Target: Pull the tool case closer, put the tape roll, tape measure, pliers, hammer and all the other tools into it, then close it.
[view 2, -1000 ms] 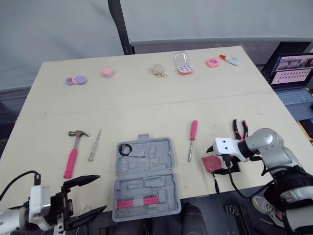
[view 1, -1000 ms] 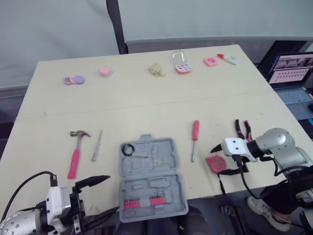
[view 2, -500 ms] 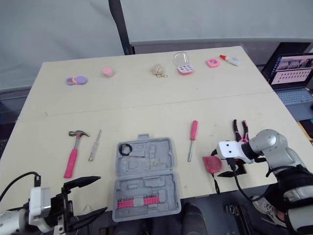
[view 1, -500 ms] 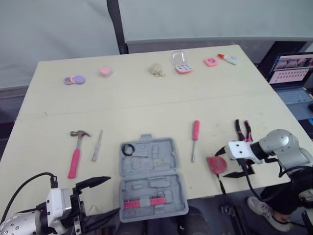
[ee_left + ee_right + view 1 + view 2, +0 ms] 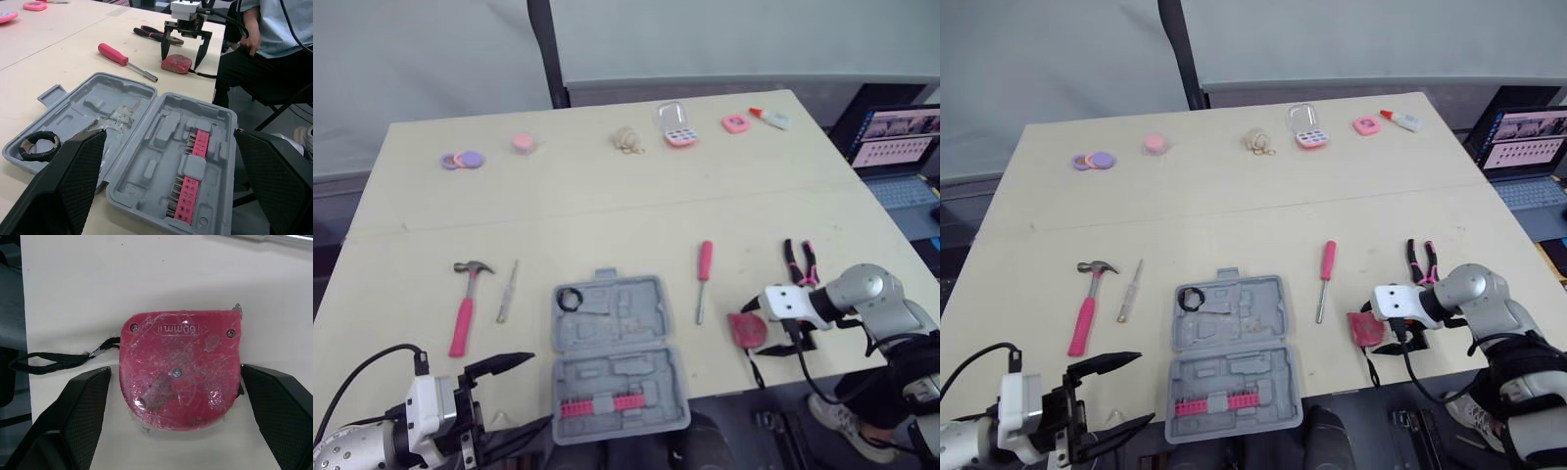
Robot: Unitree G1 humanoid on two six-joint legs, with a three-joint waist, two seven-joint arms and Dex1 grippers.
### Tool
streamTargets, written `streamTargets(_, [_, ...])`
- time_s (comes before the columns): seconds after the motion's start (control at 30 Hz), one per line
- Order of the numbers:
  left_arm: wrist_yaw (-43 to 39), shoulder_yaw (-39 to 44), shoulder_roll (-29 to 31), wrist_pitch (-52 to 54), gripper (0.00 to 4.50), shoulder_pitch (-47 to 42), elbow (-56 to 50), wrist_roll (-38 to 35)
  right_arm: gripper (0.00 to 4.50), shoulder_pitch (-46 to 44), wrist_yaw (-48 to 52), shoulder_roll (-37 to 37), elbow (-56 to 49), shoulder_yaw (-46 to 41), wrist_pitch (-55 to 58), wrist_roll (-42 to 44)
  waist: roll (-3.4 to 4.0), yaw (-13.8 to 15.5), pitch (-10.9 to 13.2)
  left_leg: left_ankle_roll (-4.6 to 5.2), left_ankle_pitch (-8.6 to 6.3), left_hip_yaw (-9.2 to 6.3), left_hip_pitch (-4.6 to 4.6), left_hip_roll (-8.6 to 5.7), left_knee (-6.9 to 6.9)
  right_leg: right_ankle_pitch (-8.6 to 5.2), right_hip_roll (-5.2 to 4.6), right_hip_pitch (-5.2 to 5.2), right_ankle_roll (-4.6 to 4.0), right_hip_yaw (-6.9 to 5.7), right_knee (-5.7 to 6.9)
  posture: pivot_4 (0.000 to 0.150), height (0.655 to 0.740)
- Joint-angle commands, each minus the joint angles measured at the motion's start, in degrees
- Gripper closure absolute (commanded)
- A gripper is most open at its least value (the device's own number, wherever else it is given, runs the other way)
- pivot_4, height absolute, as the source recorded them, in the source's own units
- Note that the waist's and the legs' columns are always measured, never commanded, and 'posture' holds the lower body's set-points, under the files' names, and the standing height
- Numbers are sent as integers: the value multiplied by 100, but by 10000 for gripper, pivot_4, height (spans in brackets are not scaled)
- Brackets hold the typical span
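The grey tool case (image 5: 619, 364) lies open near the table's front edge, with a black tape roll (image 5: 570, 299) in its far half and a pink bit holder (image 5: 191, 169) in its near half. The red tape measure (image 5: 181, 367) lies right of the case, and my right gripper (image 5: 756, 329) stands open with a finger on each side of it. Beyond it lie the pliers (image 5: 800, 262) and a pink screwdriver (image 5: 703, 279). The pink-handled hammer (image 5: 465, 304) and a thin tool (image 5: 507, 291) lie left of the case. My left gripper (image 5: 514, 394) hangs open at the front left, holding nothing.
Small items line the table's far edge: purple discs (image 5: 461, 159), a pink pot (image 5: 522, 143), a palette (image 5: 677, 125) and a glue bottle (image 5: 770, 117). A laptop (image 5: 896, 147) stands off the right side. A seated person (image 5: 274, 29) is close behind my right gripper.
My right gripper has sunk a little and settled around the tape measure. The left arm and the tools have not moved.
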Motion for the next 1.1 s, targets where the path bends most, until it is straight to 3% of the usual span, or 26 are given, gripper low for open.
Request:
streamTargets(0.03, [30, 28, 22, 0, 0, 5, -138, -39, 527, -7, -50, -27, -237, -76, 320, 13, 0, 1, 0, 0, 0, 0, 0, 0, 0, 0, 0, 0, 0, 0, 0, 1500, 7287])
streamTargets(0.33, [71, -30, -10, -18, 0, 1, -147, -14, 527, 35, -54, -101, -561, -51, 1020, -54, 0, 2, 0, 0, 0, -1, 0, 0, 0, 0, 0, 0, 0, 0, 0, 1500, 7287])
streamTargets(0.83, [123, -90, -23, -15, 0, 36, -190, 2, 527, 144, -221, -74, -717, -100, 1276, -32, 0, 2, 0, 0, 0, -1, 0, 0, 0, 0, 0, 0, 0, 0, 0, 1500, 7287])
streamTargets(0.97, [118, -123, -10, -7, 0, 12, -185, 4, 13062, 264, -302, -93, -906, -165, 1386, 21, 0, 4, 0, 0, 0, -1, 0, -1, 0, 0, 0, 0, 0, 0, 1, 1500, 7287])
streamTargets(1.1, [125, -182, 10, 9, 0, -61, -147, 14, 14687, 366, -337, -138, -1108, -219, 1535, 79, -1, 7, 0, 0, 0, -2, 0, -1, 0, 0, 0, 0, 0, -1, 1, 1500, 7287])
